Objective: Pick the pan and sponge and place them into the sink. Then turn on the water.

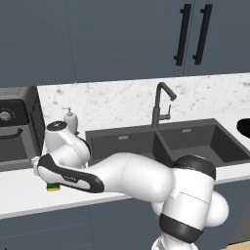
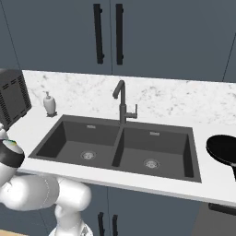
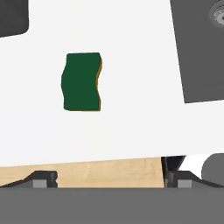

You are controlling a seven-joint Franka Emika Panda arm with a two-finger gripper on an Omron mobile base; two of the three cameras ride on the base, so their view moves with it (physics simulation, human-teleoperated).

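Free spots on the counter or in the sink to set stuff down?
Both basins of the sink are bare apart from their drains. White counter around the sponge is bare up to the sink's edge. Crowded: back left corner with the soap dispenser, and the right end, where the pan sits.

matt green sponge (image 3: 82, 82), smooth white counter (image 3: 131, 65)

Bare white counter (image 3: 131, 127) all around the sponge (image 3: 82, 82) at centre left of the hand view, nothing touching it. Black appliance (image 1: 14, 129) at far left of the left base view, soap bottle (image 1: 71, 120) just right of it. Faucet (image 1: 158, 105) upright behind the sink (image 1: 146, 141), basins open from above.
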